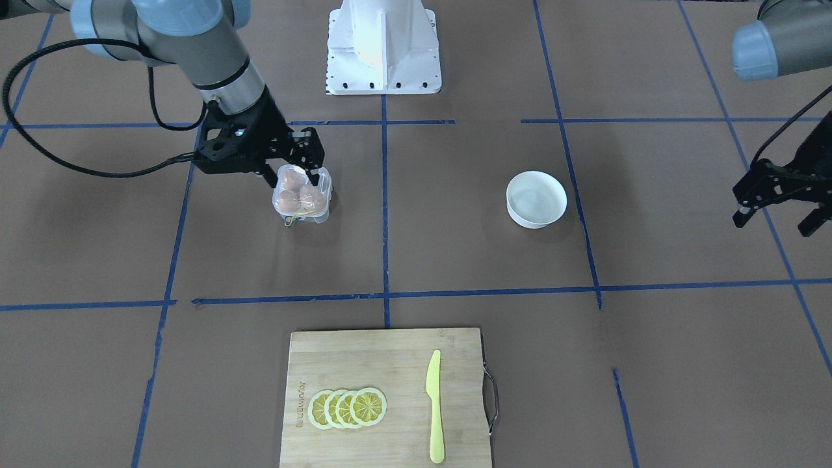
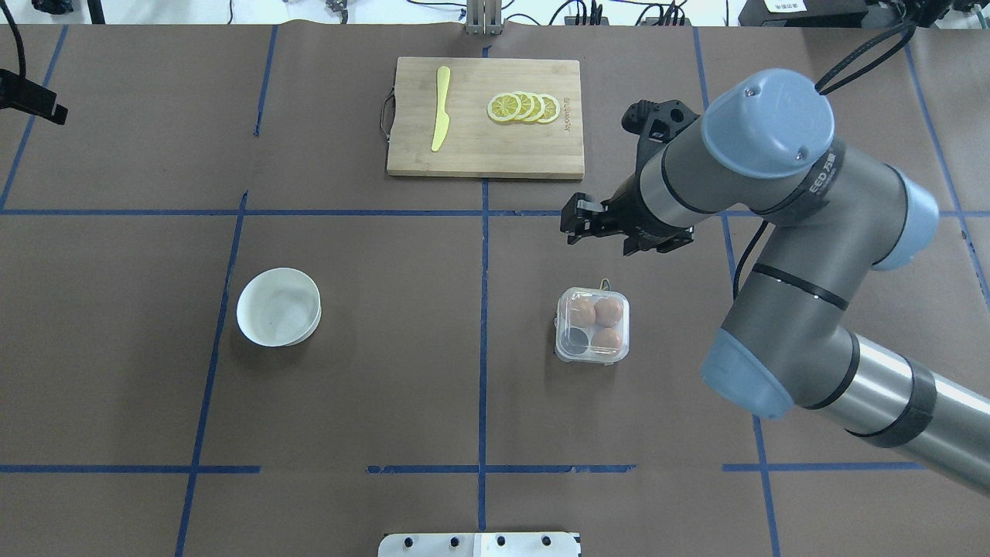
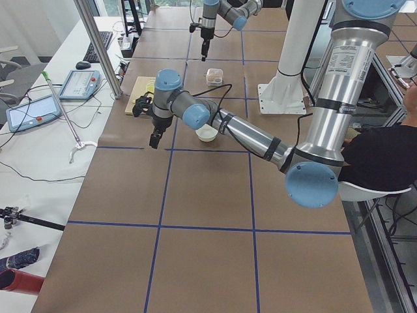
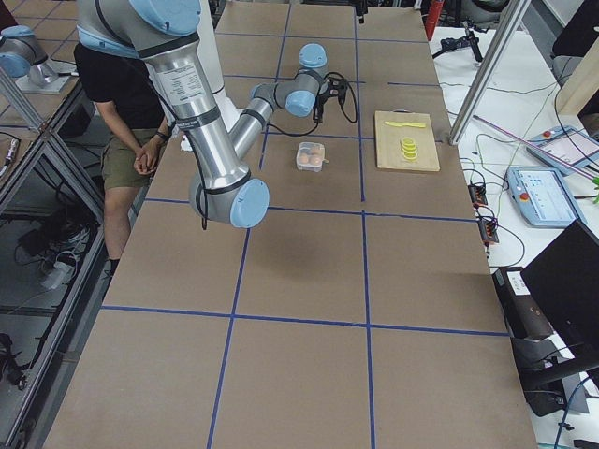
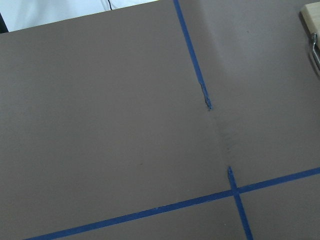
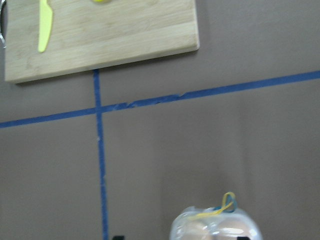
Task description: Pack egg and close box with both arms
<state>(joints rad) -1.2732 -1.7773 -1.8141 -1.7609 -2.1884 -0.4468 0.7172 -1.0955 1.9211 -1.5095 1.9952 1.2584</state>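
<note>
Here's the box [image 2: 592,336], sitting on the desk [image 2: 387,402] with three brown eggs [image 2: 609,312] tucked into its cups and one cup bare. So the packing looks done as far as these views show, and the white bowl [image 2: 279,306], well off to the box's side, holds nothing. The clear lid seems to lie over the eggs. Whether it has clicked home, I can't tell.

The right tool [image 1: 296,172] is moving well above the box, fingers spread wide and holding nothing. The wrist view catches one fingertip left of the box and the other over its right part. The left tool [image 1: 778,223] is well apart from the box, far beyond the bowl, also spread and empty-handed.

Now the dangers. My guess is that the lid needs a press, and nothing braces this light box. Push down off-centre and it may skid or tip. Press too hard and the thin lid bears straight onto the shells. A spread finger could also catch the box's rim and drag it. And watch the yellow string [image 6: 223,206] at the box's corner: it could snag a finger on the way out.
</note>
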